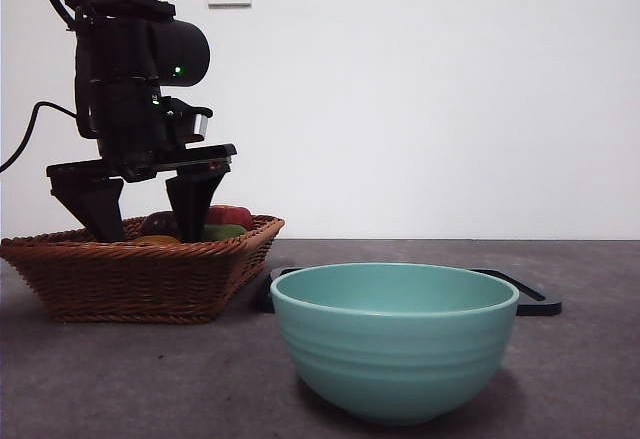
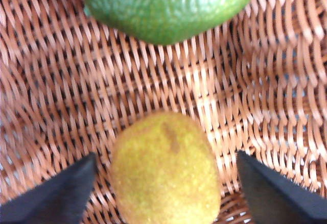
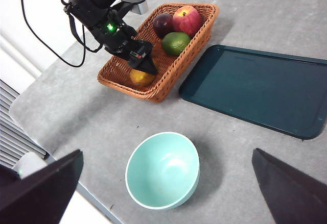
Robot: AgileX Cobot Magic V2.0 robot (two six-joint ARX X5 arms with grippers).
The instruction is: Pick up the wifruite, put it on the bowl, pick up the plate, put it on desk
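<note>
Wifruite point(image 2: 164, 169) between left end effector point(image 2: 163, 193) jaws

The grey desk point(image 3: 240, 147) carries a wicker basket point(image 3: 168, 76), a dark tray point(image 3: 255, 89) and the mint-green bowl point(image 3: 162, 170).

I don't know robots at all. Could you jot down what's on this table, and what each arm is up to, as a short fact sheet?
Basket: brown wicker basket holding four fruits
Fruits: wifruite, green fruit, red apple, dark fruit
Bowl: mint-green bowl, empty, on the desk
Tray: dark tray beside the basket
Left gripper: open, down in the basket, jaws either side of the wifruite
Right gripper: open, high above the bowl
</note>
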